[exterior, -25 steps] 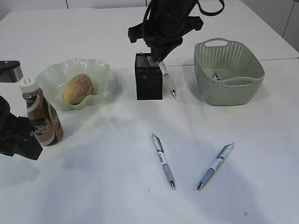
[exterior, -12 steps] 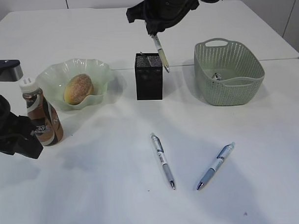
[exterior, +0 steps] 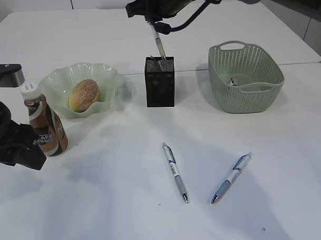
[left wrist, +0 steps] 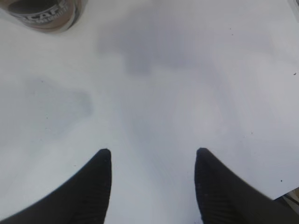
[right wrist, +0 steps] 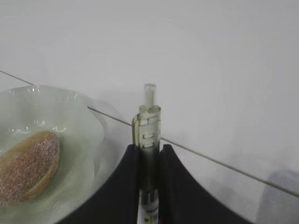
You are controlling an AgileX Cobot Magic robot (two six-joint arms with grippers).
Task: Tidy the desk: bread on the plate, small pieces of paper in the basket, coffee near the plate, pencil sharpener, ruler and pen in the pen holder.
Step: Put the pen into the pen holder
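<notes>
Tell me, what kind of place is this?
Probably a staged desk: a white desk with a pen holder, loose pens, and bread on a plate.

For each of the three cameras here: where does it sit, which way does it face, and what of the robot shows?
Exterior: raised at the near edge of the desk, slanting down across it; both arms show.
Left wrist: on the left arm, looking down at the bare desk and the coffee base; open left gripper.
Right wrist: on the right arm; right gripper pinching a pen.
Shared: bread on the plate, right wrist and exterior.
</notes>
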